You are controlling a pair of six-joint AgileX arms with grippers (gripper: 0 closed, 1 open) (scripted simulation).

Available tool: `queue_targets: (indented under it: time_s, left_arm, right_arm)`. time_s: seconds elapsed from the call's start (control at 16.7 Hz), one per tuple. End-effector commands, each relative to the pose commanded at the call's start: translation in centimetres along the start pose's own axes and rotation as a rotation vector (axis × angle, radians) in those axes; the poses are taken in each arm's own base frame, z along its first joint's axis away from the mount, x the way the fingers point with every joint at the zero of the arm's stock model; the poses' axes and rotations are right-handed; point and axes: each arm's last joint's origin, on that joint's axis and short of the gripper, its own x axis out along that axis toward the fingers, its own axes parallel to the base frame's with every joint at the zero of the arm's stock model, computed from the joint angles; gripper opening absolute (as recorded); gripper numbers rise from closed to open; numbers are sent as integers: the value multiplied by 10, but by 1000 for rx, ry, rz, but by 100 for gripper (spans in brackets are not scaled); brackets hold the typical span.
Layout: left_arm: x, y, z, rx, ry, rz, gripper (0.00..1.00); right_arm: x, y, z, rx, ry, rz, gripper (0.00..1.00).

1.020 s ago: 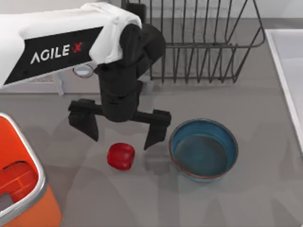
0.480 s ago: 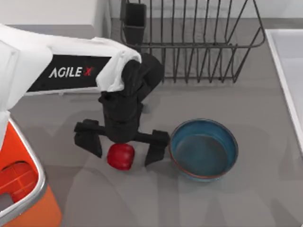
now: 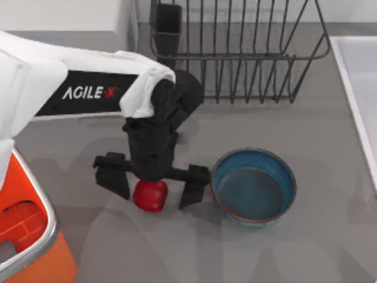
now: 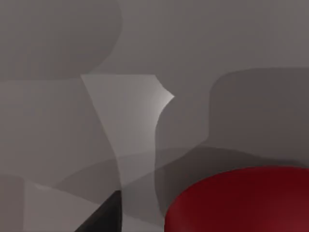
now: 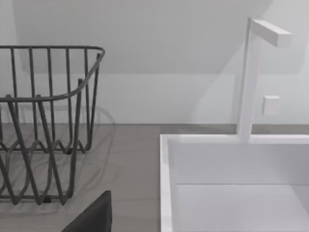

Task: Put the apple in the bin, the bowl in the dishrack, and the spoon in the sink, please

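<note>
Apple [image 3: 150,195] sits on the grey counter [image 3: 330,242] just beside the blue bowl [image 3: 253,186], framed by the left tool [image 3: 153,185], its fingers spread wide on either side. An uneven squeeze could roll the glossy fruit away or bump the bowl.

White-shelled AgileX arm with a black wrist and gripper

The left arm [image 3: 65,88] is showing a smooth white shell with a black side panel that is carrying "AGILE X" in white letters, the X tinged red. Just behind the left gripper [image 3: 154,186], the shell is giving way to a bulky matte black wrist. The gripper itself is looking all black: a cross bar with two blocky, angular fingers [image 3: 192,186] hanging off its ends.
</note>
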Motion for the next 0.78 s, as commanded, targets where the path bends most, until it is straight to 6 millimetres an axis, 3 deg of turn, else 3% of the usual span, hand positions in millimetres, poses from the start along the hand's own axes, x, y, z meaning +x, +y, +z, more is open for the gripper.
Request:
queue_targets:
  time_s: [0.6,0.78]
  left_arm:
    - [0,0,0,0,0,0,2]
    - [0,0,0,0,0,0,0]
  right_arm:
    - [0,0,0,0,0,0,100]
    - [0,0,0,0,0,0,100]
